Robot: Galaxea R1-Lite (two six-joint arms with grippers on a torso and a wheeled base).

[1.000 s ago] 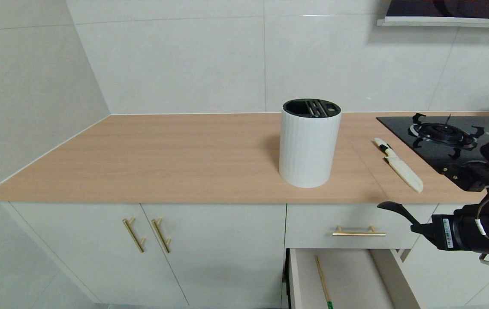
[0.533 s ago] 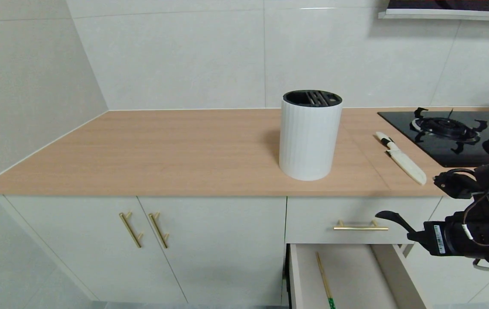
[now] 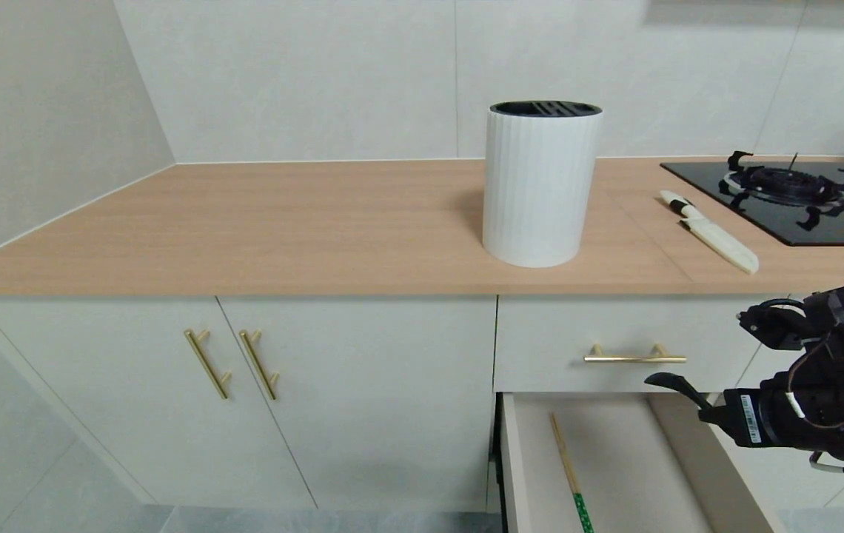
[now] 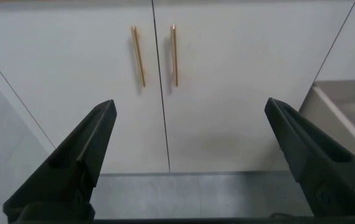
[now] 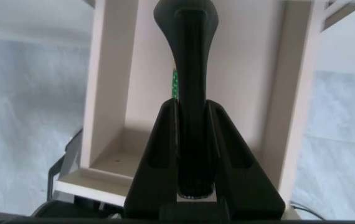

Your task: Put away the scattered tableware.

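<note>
My right gripper (image 3: 722, 416) (image 5: 192, 146) is shut on a black spoon-like utensil (image 3: 675, 386) (image 5: 187, 56). It holds the utensil level, just above the open drawer (image 3: 511, 459) (image 5: 112, 93) under the counter. A chopstick with a green end (image 3: 568, 474) (image 5: 174, 82) lies in that drawer. On the wooden counter a white knife (image 3: 711, 240) lies beside a tall white ribbed holder with a black slotted top (image 3: 540, 185). My left gripper (image 4: 190, 162) is open and low, facing the cabinet doors.
A black gas hob (image 3: 785, 196) sits at the counter's right end. The closed upper drawer has a gold handle (image 3: 634, 359). Two cabinet doors with gold handles (image 3: 229, 364) (image 4: 156, 55) stand left of the drawers. Tiled walls bound the counter.
The head camera has dropped, so the whole picture shifted. The right gripper with the utensil has come down a little.
</note>
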